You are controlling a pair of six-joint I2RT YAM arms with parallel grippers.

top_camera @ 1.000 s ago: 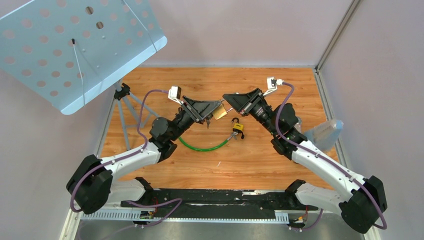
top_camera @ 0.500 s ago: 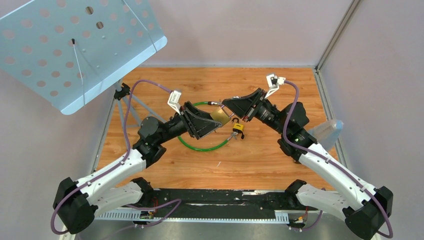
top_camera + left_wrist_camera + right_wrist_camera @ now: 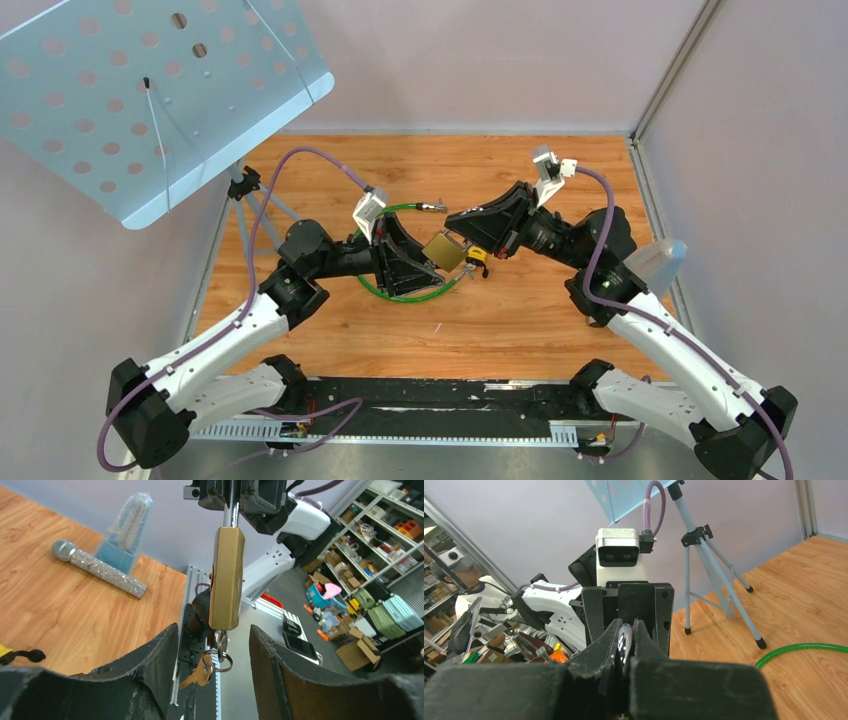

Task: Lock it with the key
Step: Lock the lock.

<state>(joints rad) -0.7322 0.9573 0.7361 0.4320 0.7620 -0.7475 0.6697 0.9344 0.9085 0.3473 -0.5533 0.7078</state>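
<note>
Right tool [image 3: 232, 500] clamps padlock [image 3: 226, 577] shackle; padlock hangs between parted fingers of left tool [image 3: 212, 647]

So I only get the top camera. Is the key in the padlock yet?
Observer: The left wrist view shows keys hanging under the padlock.
Operator: Who's holding it up?
Observer: The right gripper, jaws shut on the shackle.
Operator: And the other arm?
Observer: The left gripper has its jaws open, with the keys between them.
</note>
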